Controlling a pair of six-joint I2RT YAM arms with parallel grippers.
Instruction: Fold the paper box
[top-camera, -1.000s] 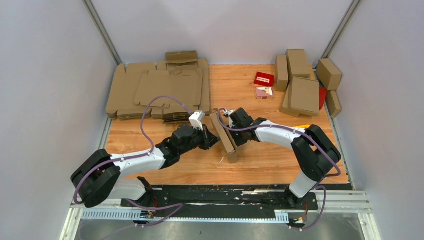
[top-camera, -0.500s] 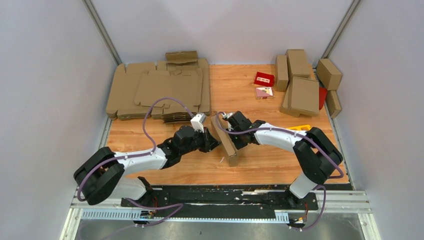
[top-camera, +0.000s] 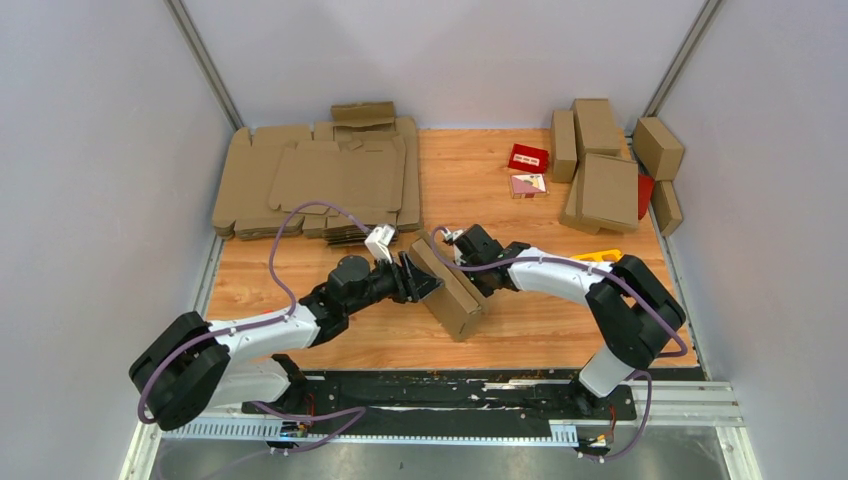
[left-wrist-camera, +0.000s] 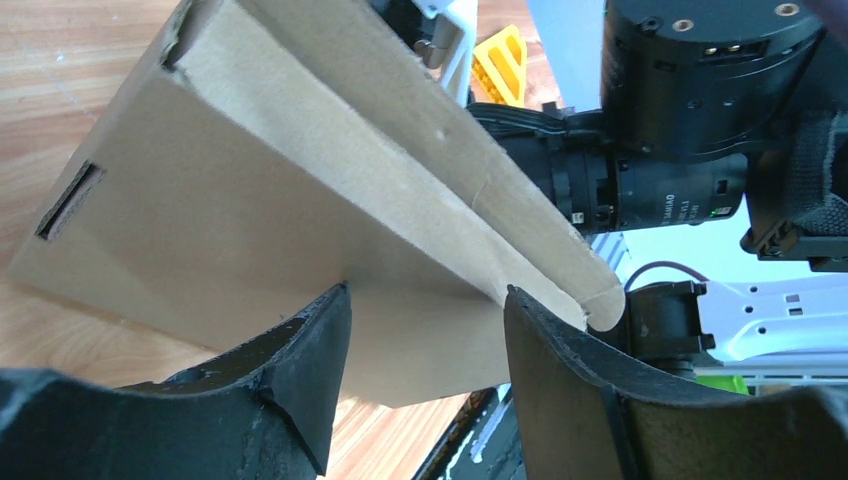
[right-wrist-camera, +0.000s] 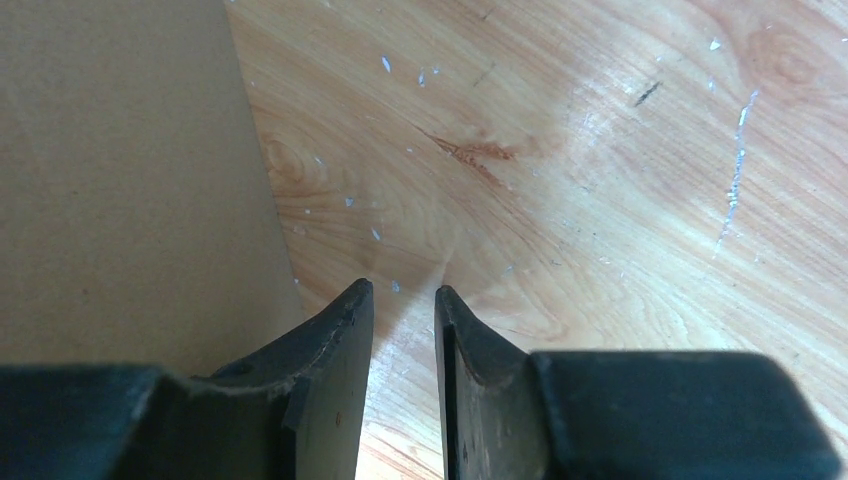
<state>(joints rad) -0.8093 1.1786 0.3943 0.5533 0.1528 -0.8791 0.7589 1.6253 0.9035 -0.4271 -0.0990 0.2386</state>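
Note:
The paper box (top-camera: 447, 285), a closed shallow brown mailer, leans tilted at mid-table between my two grippers. In the left wrist view its broad face (left-wrist-camera: 250, 200) fills the frame just past my left gripper (left-wrist-camera: 428, 300), whose jaws stand wide apart with the tips at that face and nothing pinched. From above, the left gripper (top-camera: 422, 280) sits at the box's left side and the right gripper (top-camera: 478, 275) at its right. The right gripper (right-wrist-camera: 403, 290) has a narrow gap with only bare table in it. The box (right-wrist-camera: 120, 170) lies against the outside of its left finger.
A thick pile of flat brown blanks (top-camera: 320, 180) lies at the back left. Several folded boxes (top-camera: 605, 165) stand at the back right, with a small red carton (top-camera: 528, 157) beside them. A yellow object (top-camera: 598, 256) lies by the right arm.
My left gripper has opened. The box, which stood on edge, has tipped so its broad face shows from above. The right gripper has barely moved.

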